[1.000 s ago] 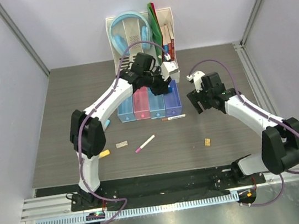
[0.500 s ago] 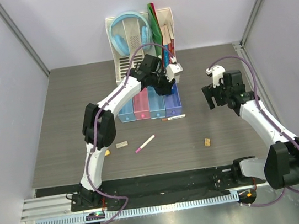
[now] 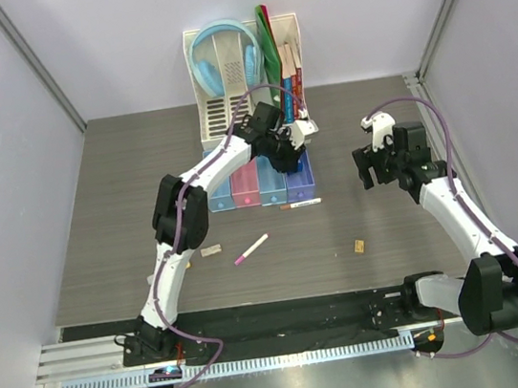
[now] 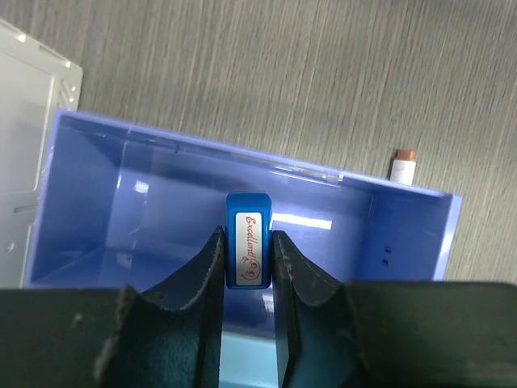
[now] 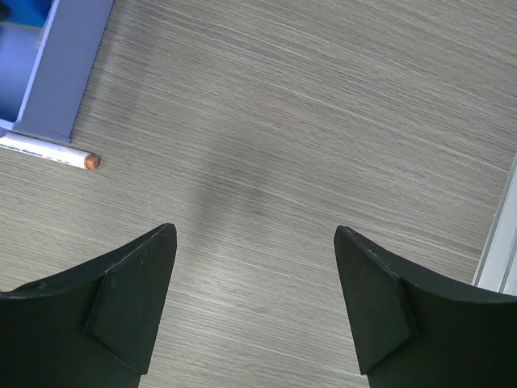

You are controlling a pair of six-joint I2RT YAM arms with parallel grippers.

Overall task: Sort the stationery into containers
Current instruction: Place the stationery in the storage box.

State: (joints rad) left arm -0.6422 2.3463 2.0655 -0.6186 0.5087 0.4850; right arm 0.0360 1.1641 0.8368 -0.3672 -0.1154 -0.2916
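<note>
While gripping the small blue block (image 4: 247, 212) in the left hand (image 4: 247, 246), label up, reaches far forward over the row of containers (image 3: 246, 194), wrist bent down, holding the block above the inside of the purple-blue bin (image 4: 404, 234) at the row's right end. Has the white marker with brownish cap (image 4: 403, 166) lying on the table (image 3: 124, 194) just beside that bin. Holds the right hand (image 5: 254, 234) wide apart and empty, raised over the table right of the bins.
</note>
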